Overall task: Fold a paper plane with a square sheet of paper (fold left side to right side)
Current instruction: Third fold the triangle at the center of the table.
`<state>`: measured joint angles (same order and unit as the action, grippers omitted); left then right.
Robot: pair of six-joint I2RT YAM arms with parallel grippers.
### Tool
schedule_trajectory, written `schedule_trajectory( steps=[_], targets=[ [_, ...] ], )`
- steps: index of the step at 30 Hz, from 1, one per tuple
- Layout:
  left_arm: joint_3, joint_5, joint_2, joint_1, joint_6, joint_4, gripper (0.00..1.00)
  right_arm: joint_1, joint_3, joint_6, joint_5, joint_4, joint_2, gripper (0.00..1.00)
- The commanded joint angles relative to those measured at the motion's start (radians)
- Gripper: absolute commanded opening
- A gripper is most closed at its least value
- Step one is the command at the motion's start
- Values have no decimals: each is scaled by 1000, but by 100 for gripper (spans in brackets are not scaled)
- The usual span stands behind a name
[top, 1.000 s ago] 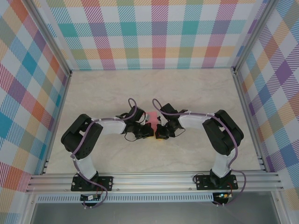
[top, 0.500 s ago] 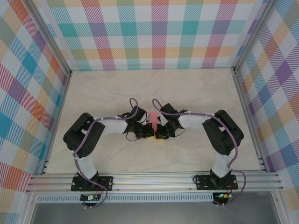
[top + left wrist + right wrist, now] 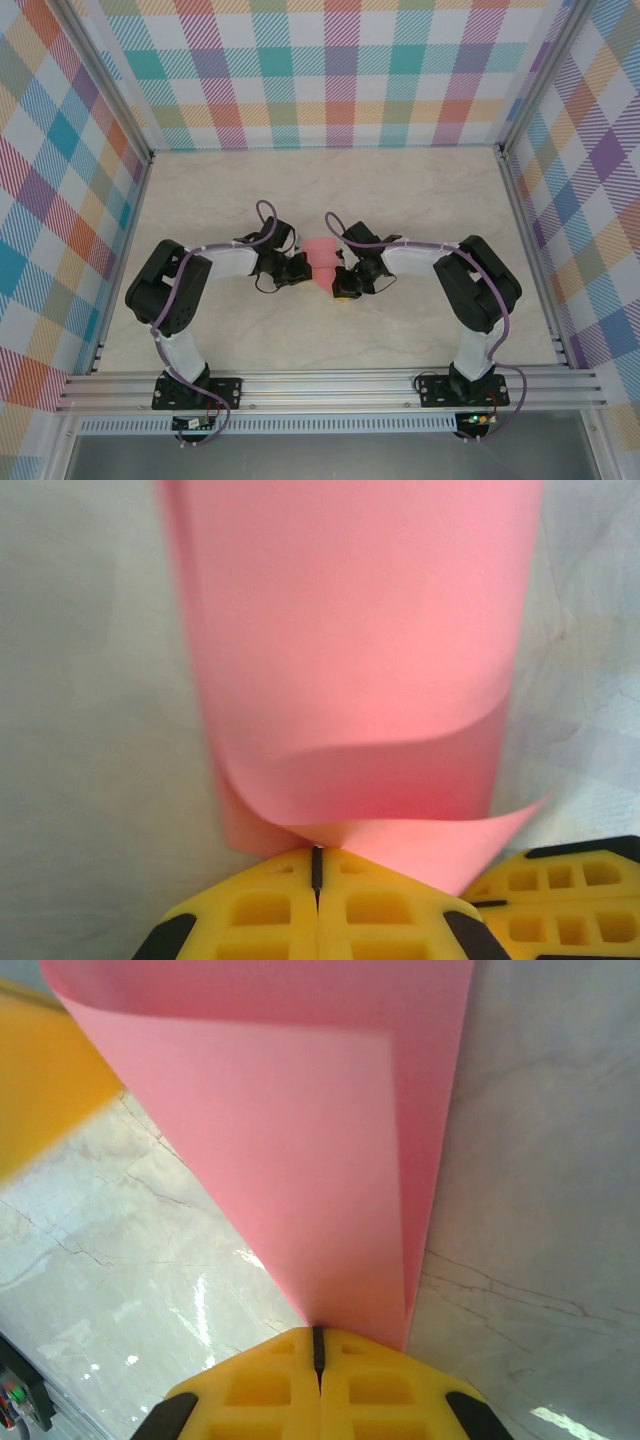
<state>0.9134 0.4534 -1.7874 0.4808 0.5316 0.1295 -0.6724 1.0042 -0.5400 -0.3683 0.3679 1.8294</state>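
The pink sheet [image 3: 322, 260] sits near the middle of the worktop [image 3: 400, 200], held between the ends of the two arms and partly lifted off the surface. From above it shows as a small shape, wider at its far end and narrower toward the near edge. In the left wrist view the sheet [image 3: 350, 660] rises away from the yellow left jaws, which are pressed fully together on its near edge; the paper bows there in a loose curl, and one corner flares out to the right over a second yellow finger block [image 3: 565, 890] just beside it. In the right wrist view the sheet [image 3: 300, 1160] lies doubled over on itself without a sharp crease, both layers running down into the right jaws, which are likewise closed tight on the paper, with a blurred yellow shape [image 3: 50, 1080] at the upper left. The left arm [image 3: 215, 262] and right arm [image 3: 420, 255] reach inward toward each other, and bright checked walls [image 3: 330, 70] surround the pale marbled worktop.
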Motion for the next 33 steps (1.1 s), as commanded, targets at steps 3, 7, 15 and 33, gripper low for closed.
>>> schedule_trajectory(
  steps=[3, 7, 15, 33],
  targets=[
    [7, -113, 54, -69, -71, 68, 2, -1, -41, 15, 118, 117, 55, 0],
    [-39, -59, 129, -66, -67, 32, 3, -1, -39, 16, 118, 115, 56, 0],
    [-101, 46, 219, 49, -53, -59, 4, -1, -32, 18, 117, 120, 62, 0],
    [33, 40, -19, 113, -78, -91, 4, -1, -29, 22, 118, 130, 61, 0]
  ],
)
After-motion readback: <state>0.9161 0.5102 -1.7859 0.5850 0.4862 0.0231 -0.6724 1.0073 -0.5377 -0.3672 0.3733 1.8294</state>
